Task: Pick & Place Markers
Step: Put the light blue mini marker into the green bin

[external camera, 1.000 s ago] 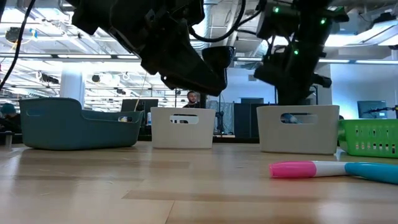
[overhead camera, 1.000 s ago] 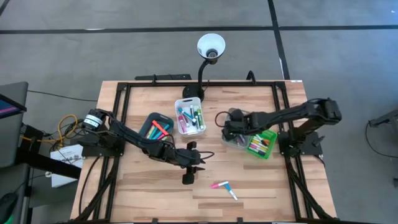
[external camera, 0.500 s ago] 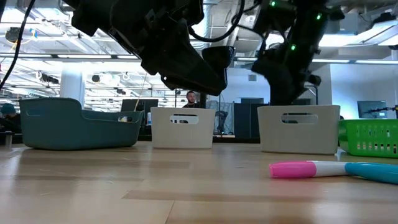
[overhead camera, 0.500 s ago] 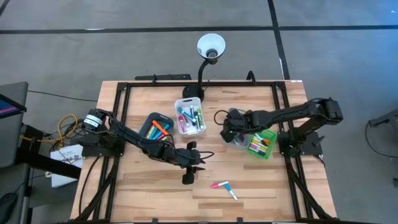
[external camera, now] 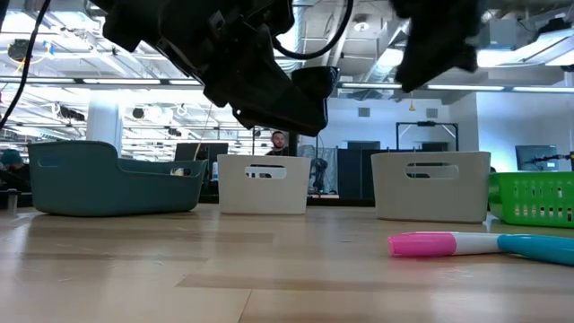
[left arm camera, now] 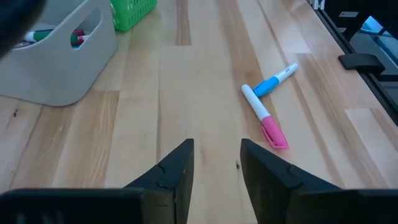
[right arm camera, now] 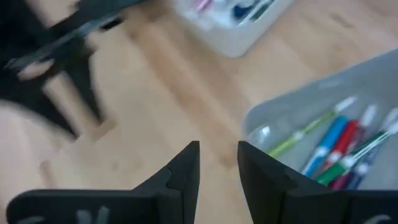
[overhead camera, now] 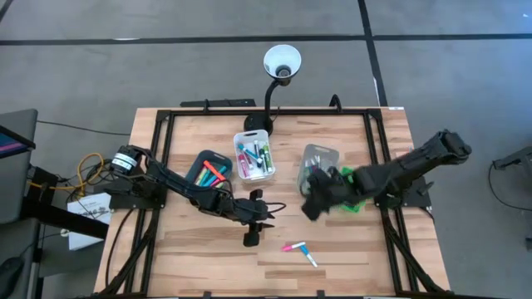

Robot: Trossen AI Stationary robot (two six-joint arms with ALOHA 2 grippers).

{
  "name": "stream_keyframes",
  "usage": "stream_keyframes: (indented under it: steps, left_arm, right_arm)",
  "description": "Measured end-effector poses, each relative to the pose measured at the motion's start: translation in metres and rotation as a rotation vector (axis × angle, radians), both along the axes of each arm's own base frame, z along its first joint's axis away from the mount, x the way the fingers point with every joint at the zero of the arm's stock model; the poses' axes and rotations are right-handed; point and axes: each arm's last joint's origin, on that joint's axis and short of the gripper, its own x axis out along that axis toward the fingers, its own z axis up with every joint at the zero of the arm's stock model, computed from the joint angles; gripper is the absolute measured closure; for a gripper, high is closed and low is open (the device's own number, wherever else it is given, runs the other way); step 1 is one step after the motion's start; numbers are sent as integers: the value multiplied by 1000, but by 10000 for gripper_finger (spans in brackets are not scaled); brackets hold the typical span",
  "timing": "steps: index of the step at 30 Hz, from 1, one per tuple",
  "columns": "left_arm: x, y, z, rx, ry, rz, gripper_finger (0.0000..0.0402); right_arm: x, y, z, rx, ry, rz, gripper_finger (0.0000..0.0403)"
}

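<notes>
Pink marker (overhead camera: 290, 247) & blue marker (overhead camera: 307, 257) lie on worktop (overhead camera: 349, 249). Left hand (overhead camera: 252, 235) hangs near them, a bit open, empty. Right hand (overhead camera: 311, 208) near grey bin (overhead camera: 318, 155), a bit open, empty.

1. The right hand (overhead camera: 311, 204) is smeared by motion in the high view, so its fingers cannot be made out there.
2. The blue marker (external camera: 538, 247) runs off the low view's edge.
3. The green bin (overhead camera: 356, 196) is mostly covered by the right arm.
4. In the right wrist view the left arm (right arm camera: 56, 56) is a dark blur, and the markers in the grey bin (right arm camera: 311, 118) are perhaps five, too soft to count.
</notes>
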Motion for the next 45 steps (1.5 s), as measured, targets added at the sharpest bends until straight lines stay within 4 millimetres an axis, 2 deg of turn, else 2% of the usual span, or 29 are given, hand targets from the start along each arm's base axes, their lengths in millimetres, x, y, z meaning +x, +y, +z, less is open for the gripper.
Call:
stream_keyframes:
  steps: [5, 9, 12, 19, 25, 30, 45]
  left_arm:
    - [0, -1, 0, 0, 0, -2, 275]
    - [0, 0, 0, 0, 0, -1, 275]
    - [0, 0, 0, -1, -2, -1, 275]
    - [0, 0, 0, -30, -3, 17, 275]
    - [1, -1, 1, -49, -7, 27, 275]
    - [2, 3, 2, -52, -16, 37, 275]
    - [4, 6, 2, -55, -26, 48, 275]
  right_arm:
    - [-12, 52, -14, -3, 14, 88, 305]
    - [-17, 91, -36, -13, 5, 86, 305]
    - [-19, 117, -58, -31, 25, 155, 305]
    - [-24, 158, -106, -44, 12, 151, 305]
    - [-25, 177, -128, -20, -19, 168, 305]
    - [-24, 179, -143, -16, -3, 128, 305]
    - [-13, 174, -154, 32, 56, 121, 305]
